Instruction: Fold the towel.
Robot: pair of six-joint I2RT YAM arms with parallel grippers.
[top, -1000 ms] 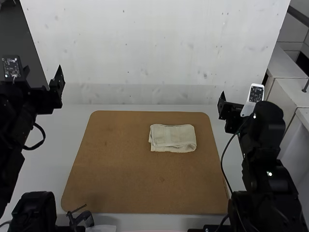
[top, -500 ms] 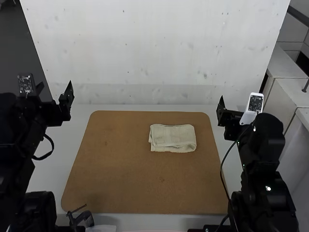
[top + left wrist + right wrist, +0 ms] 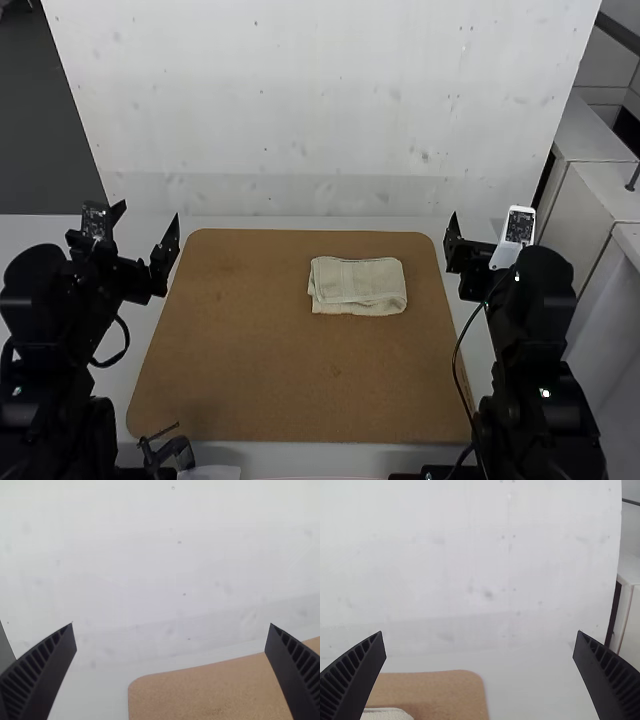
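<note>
Brown board (image 3: 250, 350) on pale table (image 3: 300, 222) | towel (image 3: 358, 285) folded, lying on board | left gripper (image 3: 149, 212): fingers spread wide, well apart from towel | right gripper (image 3: 489, 220): fingers likewise spread wide

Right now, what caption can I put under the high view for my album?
A folded cream towel lies on a brown board, left gripper and right gripper open at either side.

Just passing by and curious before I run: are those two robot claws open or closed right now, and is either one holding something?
Left gripper: open, holding nothing.
Right gripper: open, holding nothing.
</note>
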